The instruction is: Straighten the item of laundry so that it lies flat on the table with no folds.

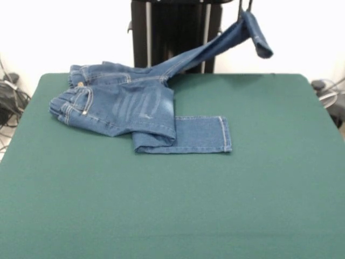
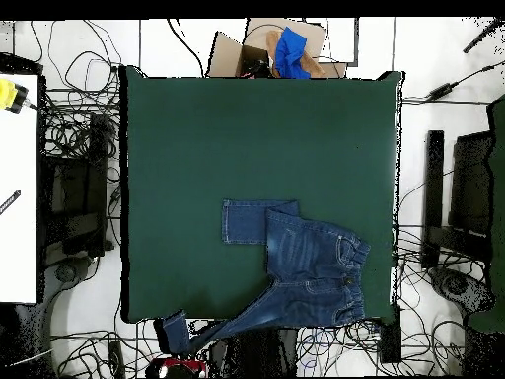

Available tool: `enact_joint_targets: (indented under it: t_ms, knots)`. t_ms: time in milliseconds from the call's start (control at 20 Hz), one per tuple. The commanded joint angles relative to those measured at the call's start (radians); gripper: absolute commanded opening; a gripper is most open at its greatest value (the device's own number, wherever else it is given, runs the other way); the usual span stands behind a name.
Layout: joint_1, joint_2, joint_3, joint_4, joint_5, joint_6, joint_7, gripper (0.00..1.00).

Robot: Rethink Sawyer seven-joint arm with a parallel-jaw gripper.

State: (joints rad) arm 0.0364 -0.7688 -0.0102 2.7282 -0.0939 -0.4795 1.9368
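Note:
The item of laundry (image 1: 121, 105) is a small pair of blue jeans lying on the green table (image 1: 161, 216) toward its far left. Its waistband is bunched at the left. One leg (image 1: 186, 135) lies flat, folded under the seat and pointing right. The other leg (image 1: 210, 51) is lifted off the table and rises to the top right, where my gripper (image 1: 245, 8) is shut on it near the hem. The hem end (image 1: 261, 46) droops below the grip. In the overhead view the jeans (image 2: 311, 262) lie near the table's (image 2: 247, 138) lower edge, with the raised leg (image 2: 182, 331) past that edge.
Behind the jeans stands the black pedestal (image 1: 175, 32). A cardboard box holding blue cloth (image 2: 288, 51) sits beyond the table's top edge. Cables (image 2: 79, 128) crowd the floor around the table, and a white desk (image 2: 18, 197) stands at the left.

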Motion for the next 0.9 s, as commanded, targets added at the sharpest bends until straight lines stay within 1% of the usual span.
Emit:
enact_joint_targets:
  t_ms: [50, 100, 150, 600, 650, 900]
  knots:
    - [-0.007, 0.089, 0.057, -0.035, -0.034, -0.065, 0.275, 0.00]
    - [-0.012, 0.090, 0.061, -0.036, -0.038, -0.064, 0.274, 0.00]
    - [-0.018, 0.091, 0.066, -0.038, -0.043, -0.063, 0.273, 1.00]
    - [-0.052, 0.081, 0.090, -0.048, -0.048, -0.034, 0.253, 1.00]
    - [-0.054, 0.081, 0.090, -0.049, -0.049, -0.034, 0.250, 0.00]
    - [-0.076, 0.109, 0.097, -0.055, -0.075, -0.041, 0.245, 0.00]
